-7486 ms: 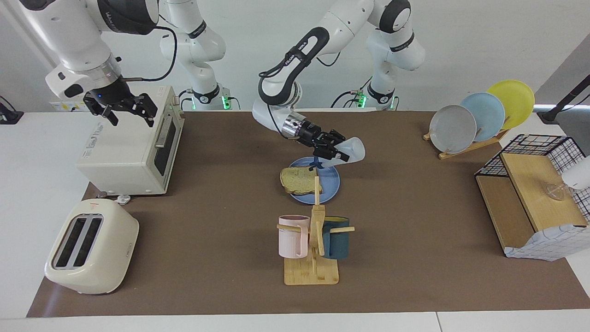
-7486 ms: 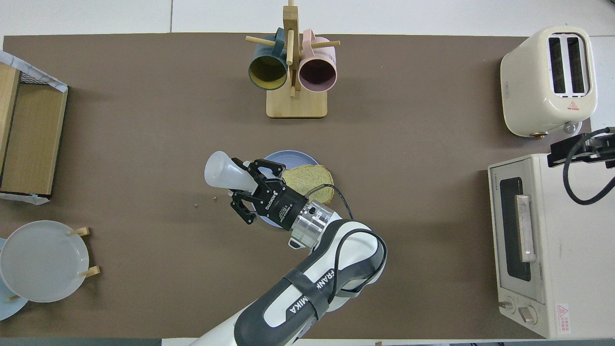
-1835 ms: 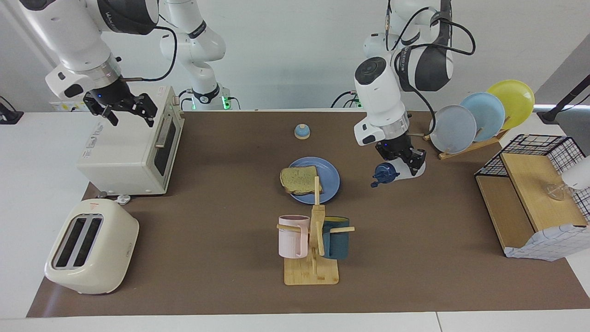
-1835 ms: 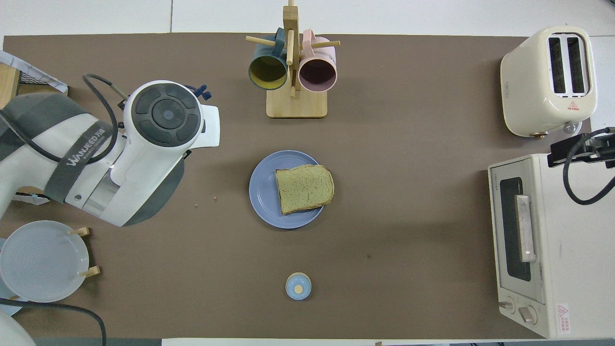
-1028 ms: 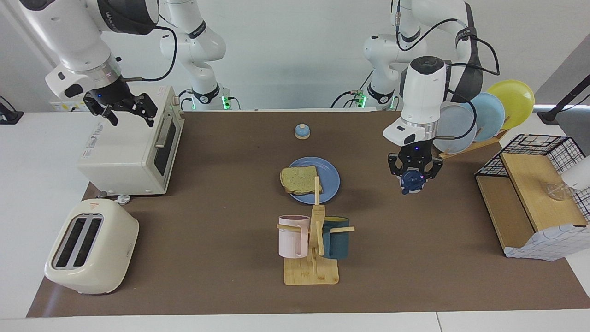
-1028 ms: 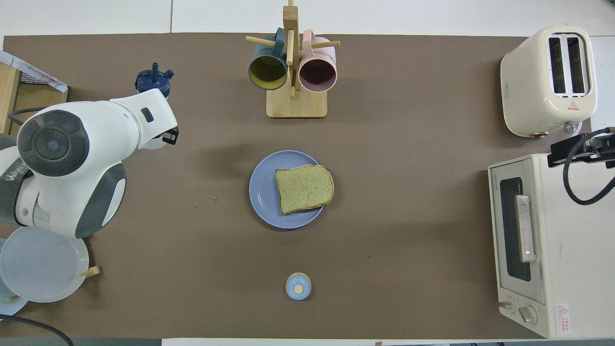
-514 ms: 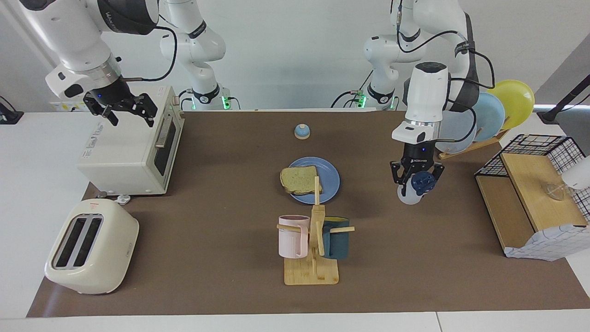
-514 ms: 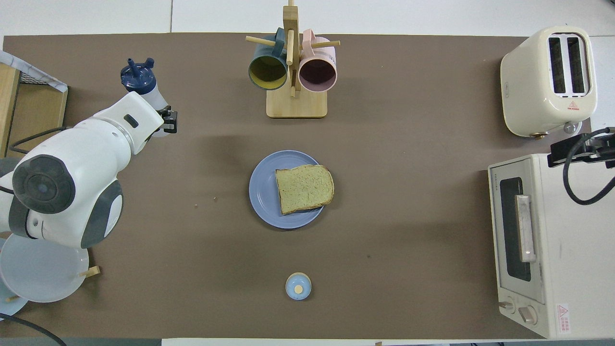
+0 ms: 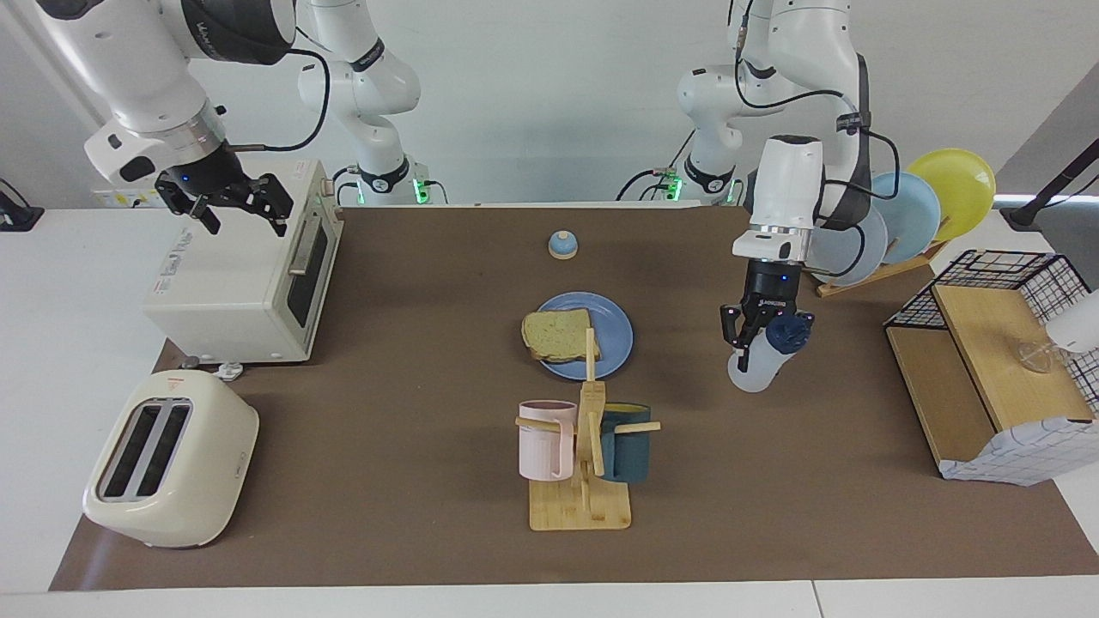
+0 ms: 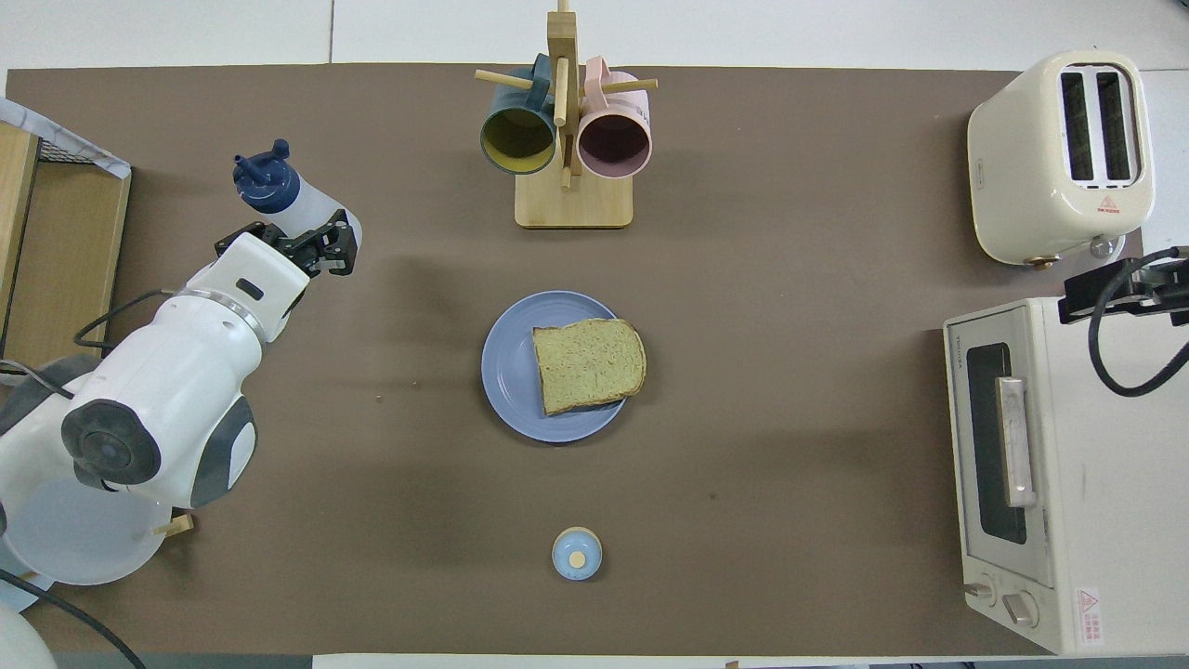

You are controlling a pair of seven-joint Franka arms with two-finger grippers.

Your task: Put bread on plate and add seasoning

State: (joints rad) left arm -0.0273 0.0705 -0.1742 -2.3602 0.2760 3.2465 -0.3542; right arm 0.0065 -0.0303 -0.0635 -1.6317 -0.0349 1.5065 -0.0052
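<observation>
- Facing view only: both arm bases, the left gripper (image 9: 767,336) pointing slantwise down from its wrist, and the right gripper (image 9: 225,202) raised over the toaster oven (image 9: 245,270), fingers spread apart, holding nothing, waiting.
- Same view: yellow plate (image 9: 957,189) and light-blue plate (image 9: 912,215) in the rack at the left arm's end of the table; grey plate there mostly hidden by the left arm.
- Overhead view only: toaster oven's door handle and knobs, both toaster (image 10: 1064,153) slots from straight above, open mouths of the two mugs on the mug stand (image 10: 568,139); of the right gripper, just a dark edge at the frame's side.
- Clamped on the seasoning (image 9: 760,356) around its body just below the cap: left gripper.
- Seasoning bottle tilted, not upright: dark blue cap uppermost and leaning toward the left arm's end of the table, pale base lower and toward the plate (image 9: 614,343); long axis slanted. Whether base touches the brown mat (image 9: 412,360): cannot tell.
- Bottle over bare mat, well apart from the plate, between it and the wire basket (image 9: 1000,360).
- Bread (image 9: 558,335) lying flat on the plate at mid-table, offset toward the right arm's end, one edge overhanging the rim.
- Small blue bell (image 9: 562,245) on the mat, nearer to the robots than the plate.
</observation>
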